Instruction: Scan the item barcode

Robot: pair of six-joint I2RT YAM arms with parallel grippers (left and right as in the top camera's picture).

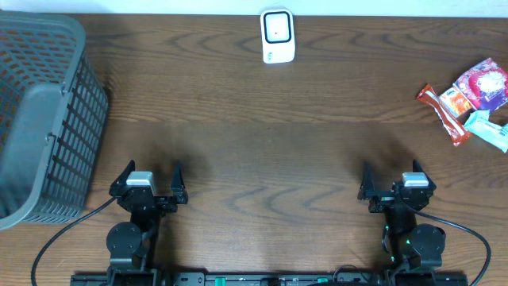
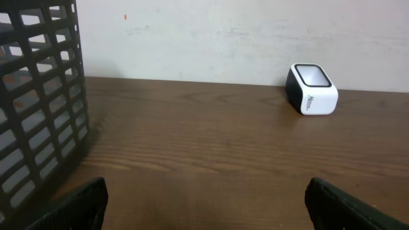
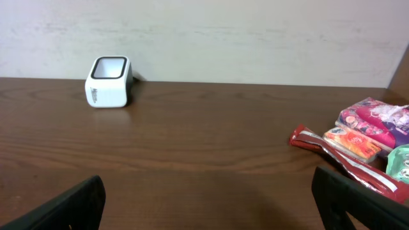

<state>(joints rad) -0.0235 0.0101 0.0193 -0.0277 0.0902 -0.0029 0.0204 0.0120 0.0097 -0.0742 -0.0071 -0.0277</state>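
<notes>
The snack packets [image 1: 480,86] lay clustered at the two o'clock edge of the table [image 1: 254,135], touching one another, with a long red one [image 1: 444,114] nearest the centre. The white scanner [image 1: 278,36] stood at twelve o'clock, well apart from them. A grey basket [image 1: 48,119] sat at nine o'clock. The left gripper [image 1: 152,169] at seven o'clock and the right gripper [image 1: 390,170] at five o'clock had their jaws spread wide, holding nothing.

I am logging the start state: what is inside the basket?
From overhead, the basket shows only its own grey walls and floor, with no item visible. Its left edge is cut off by the frame, so that part cannot be checked.
</notes>
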